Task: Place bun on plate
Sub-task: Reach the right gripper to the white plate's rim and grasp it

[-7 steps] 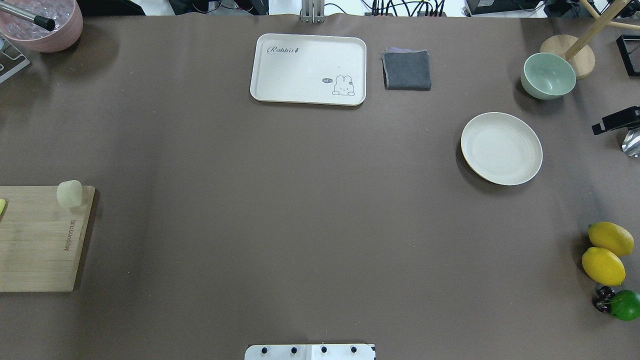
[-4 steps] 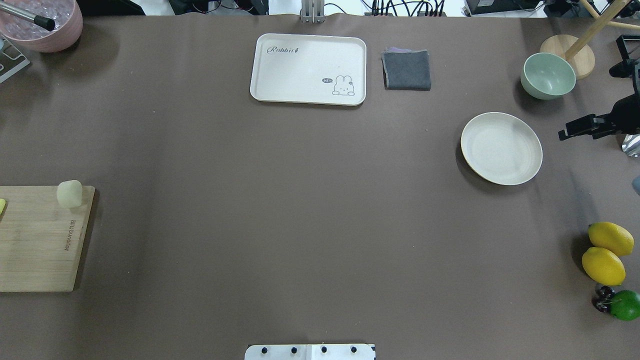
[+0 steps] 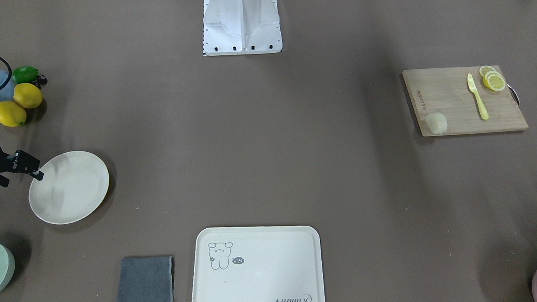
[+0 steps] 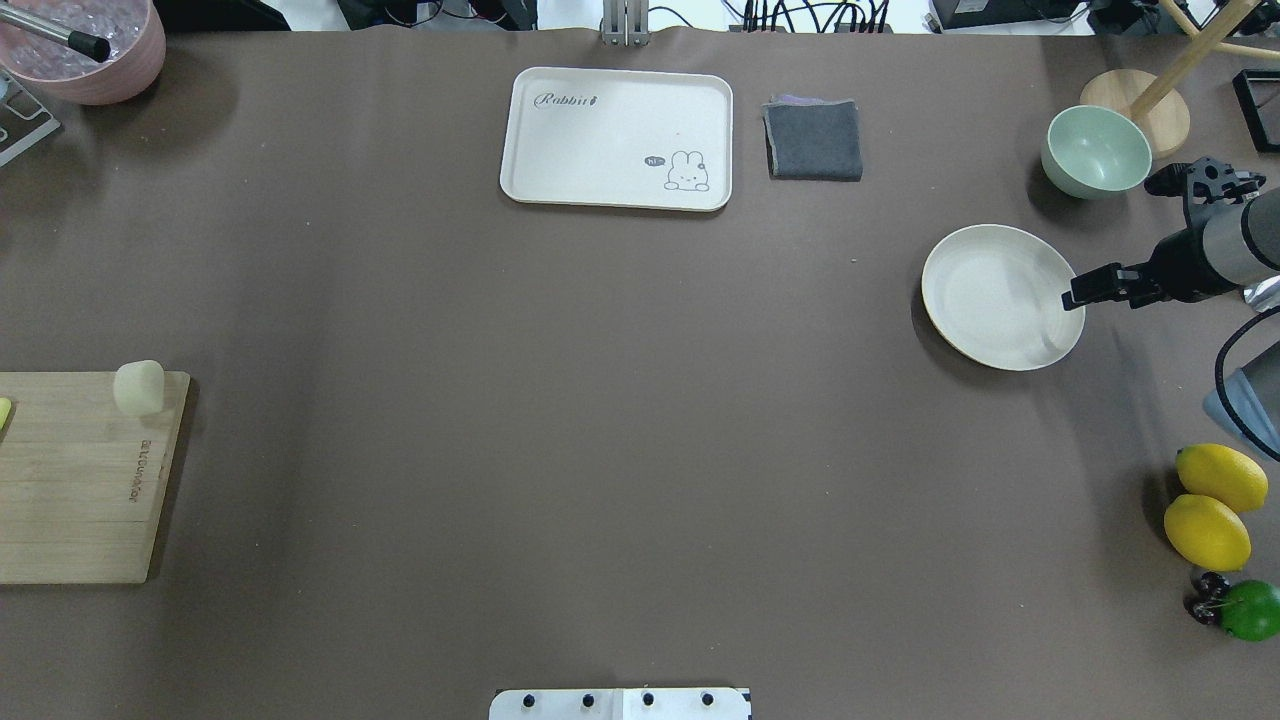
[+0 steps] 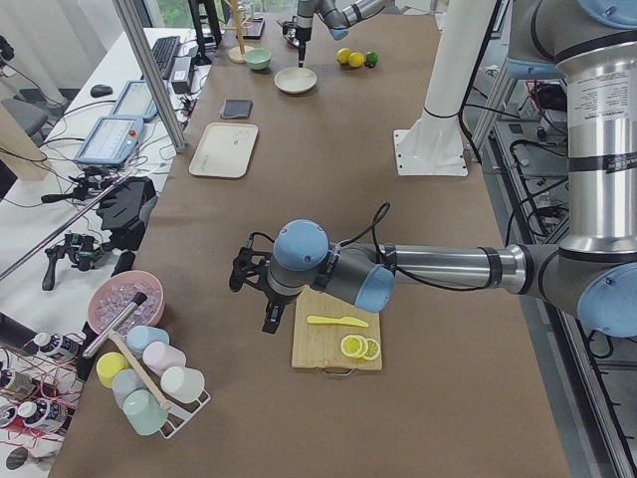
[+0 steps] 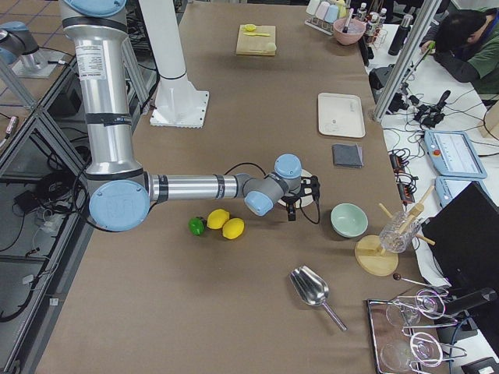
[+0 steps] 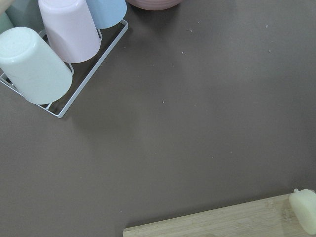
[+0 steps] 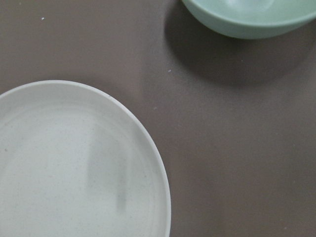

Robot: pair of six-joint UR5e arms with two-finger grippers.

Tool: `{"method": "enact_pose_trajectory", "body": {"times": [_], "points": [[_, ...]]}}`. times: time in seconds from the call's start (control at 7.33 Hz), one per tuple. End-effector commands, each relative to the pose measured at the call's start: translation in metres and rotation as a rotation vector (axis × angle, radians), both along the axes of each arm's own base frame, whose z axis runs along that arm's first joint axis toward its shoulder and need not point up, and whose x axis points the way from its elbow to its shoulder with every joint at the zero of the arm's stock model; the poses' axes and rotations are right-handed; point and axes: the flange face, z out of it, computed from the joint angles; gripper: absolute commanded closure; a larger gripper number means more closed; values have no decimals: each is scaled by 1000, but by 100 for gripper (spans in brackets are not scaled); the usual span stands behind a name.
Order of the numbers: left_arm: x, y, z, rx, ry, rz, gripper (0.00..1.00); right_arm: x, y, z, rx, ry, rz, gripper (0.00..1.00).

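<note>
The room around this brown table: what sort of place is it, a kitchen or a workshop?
Probably a robotics lab staged as a kitchen. A metal right arm reaches toward the plate, a side bench holds tablets, and lemons sit out like props.

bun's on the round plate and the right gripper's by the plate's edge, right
No: the bun sits on a corner of the cutting board; the plate is empty, as the overhead exterior view shows. The right gripper is by the plate's edge.
</note>
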Motion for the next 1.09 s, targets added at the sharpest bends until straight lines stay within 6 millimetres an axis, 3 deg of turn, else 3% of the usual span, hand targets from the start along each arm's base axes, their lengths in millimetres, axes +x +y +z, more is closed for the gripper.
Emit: {"method": "enact_pose_trajectory", "body": {"times": [0.0, 0.14, 0.27, 0.55, 0.95], "points": [[0, -7, -11, 7, 5, -10, 2, -7, 6, 15, 2, -1, -14, 25], [0, -11, -15, 2, 12, -22, 2, -8, 8, 25, 15, -9, -17, 69], [0, -12, -21, 0, 17, -33, 3, -8, 8, 30, 18, -14, -19, 100], [0, -12, -22, 0, 17, -34, 3, -7, 3, 23, 27, -25, -13, 100], [0, -13, -28, 11, 18, -34, 3, 39, -14, 5, 0, -115, 11, 100]]}}
